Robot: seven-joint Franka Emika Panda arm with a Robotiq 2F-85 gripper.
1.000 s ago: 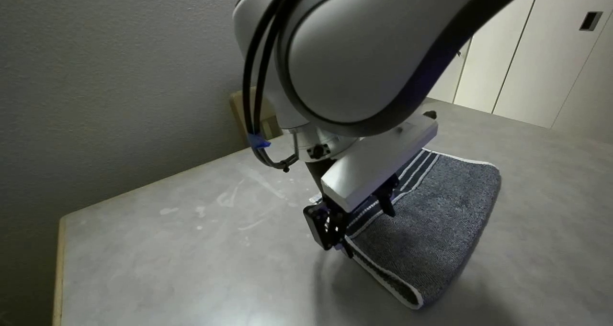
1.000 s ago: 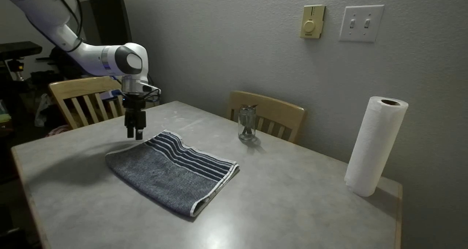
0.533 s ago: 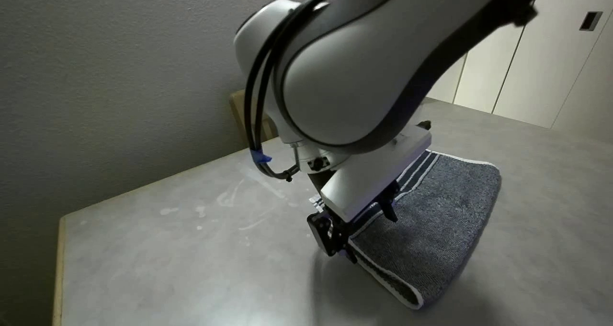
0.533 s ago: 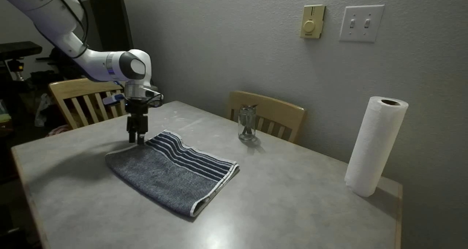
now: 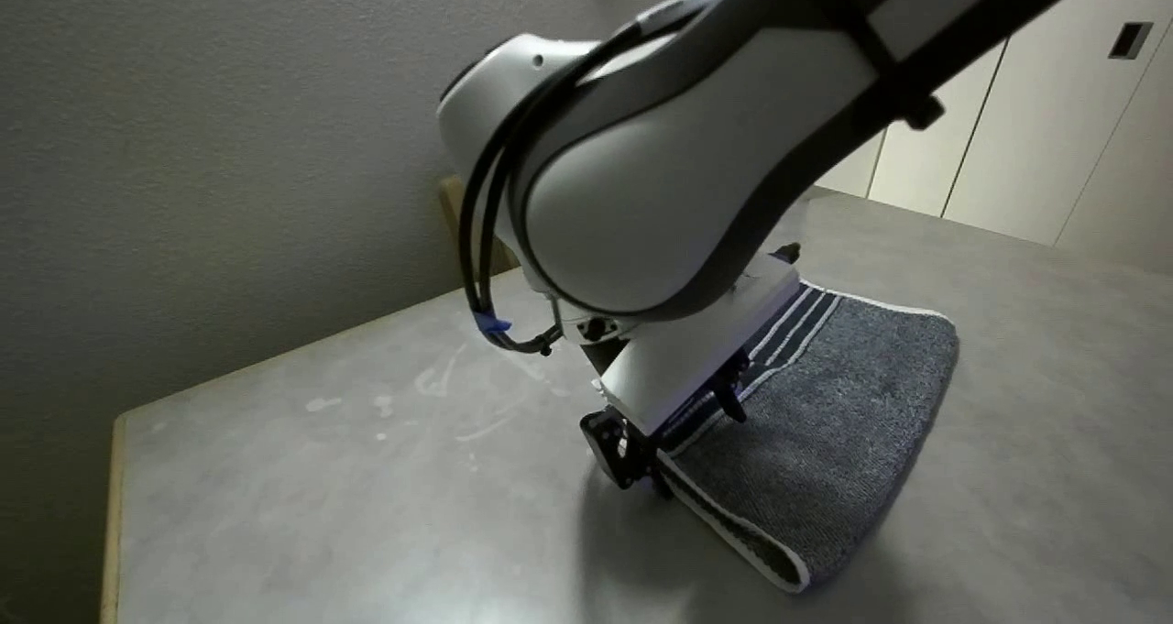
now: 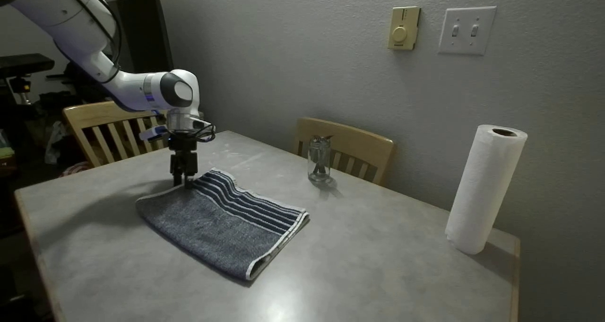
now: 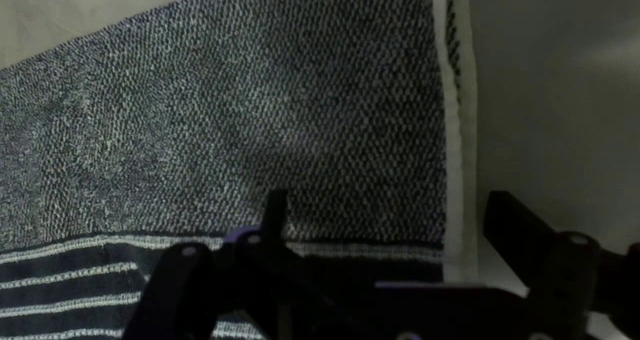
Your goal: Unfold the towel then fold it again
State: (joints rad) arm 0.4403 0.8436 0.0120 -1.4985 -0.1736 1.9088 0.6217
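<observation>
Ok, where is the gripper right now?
In the wrist view, the open gripper sits at the bottom, spanning the pale-trimmed right edge of the towel: one finger over cloth near the stripes, the other over the table past the trim.

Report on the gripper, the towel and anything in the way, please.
Gripper open, straddling one edge of the towel. Towel folded on the table, not yet gripped. Glass jar and paper roll apart, seemingly out of the way.
</observation>
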